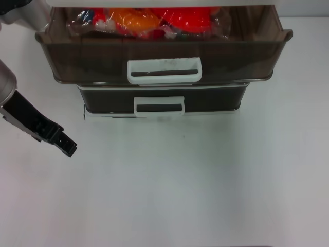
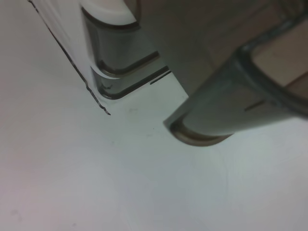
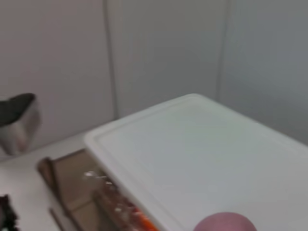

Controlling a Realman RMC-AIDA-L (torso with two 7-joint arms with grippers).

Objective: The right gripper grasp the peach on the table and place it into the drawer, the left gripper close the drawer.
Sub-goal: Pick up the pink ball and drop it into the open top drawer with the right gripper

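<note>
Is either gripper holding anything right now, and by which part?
Left gripper holds nothing. The peach shows close to the right wrist camera, likely carried, but the grip cannot be seen.

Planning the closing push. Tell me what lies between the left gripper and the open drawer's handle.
Head view: bare table and part of the lower drawer's front lie between the left gripper and the drawer handle. The lower drawer's smaller handle sits just beside that line.

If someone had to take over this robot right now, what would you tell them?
Left gripper: low over the table, left of the cabinet, holding nothing.
Right gripper: out of the head view. Its wrist camera looks down on the cabinet's white top, with the peach at the frame's edge.
Drawer: pulled out, packaged snacks inside, no peach visible.
Left: peach into the drawer, then close it.
</note>
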